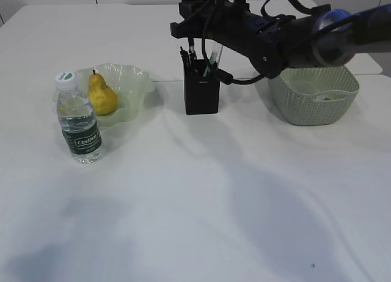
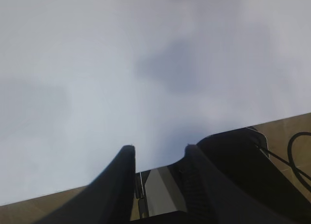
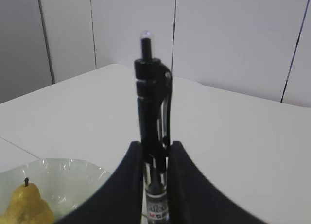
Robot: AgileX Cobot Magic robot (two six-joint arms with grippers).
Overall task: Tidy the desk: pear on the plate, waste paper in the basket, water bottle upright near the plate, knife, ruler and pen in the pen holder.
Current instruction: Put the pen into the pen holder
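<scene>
Centrally, near the top of the exterior frame, the right gripper [image 1: 194, 52] hangs over the black pen holder [image 1: 201, 87], its dark arm entering from the upper right. From the right wrist camera, the two black fingers [image 3: 127, 185] are clamped on a black and clear pen [image 3: 152, 122] that stands upright between them, its clip and push button rising to mid-frame. The exterior view shows several slim items already poking out of the holder's top; which is which cannot be told.

At left in the exterior frame, the yellow pear [image 1: 102, 94] sits inside the pale green plate [image 1: 135, 85] with its ruffled rim. The water bottle [image 1: 78, 119] stands upright just in front of the plate at its lower-left edge, white cap on top and green label facing the camera. At right, partly behind the arm, is the sage green basket [image 1: 316, 97], with something small and dark lying on its floor, too indistinct to identify.

Everything rests on the white desk [image 1: 201, 196], whose lower half carries soft shadows.

The left gripper [image 2: 158, 158] appears only in its own wrist view, at the bottom of that frame, its jaws parted with nothing between them, above bare white tabletop.
</scene>
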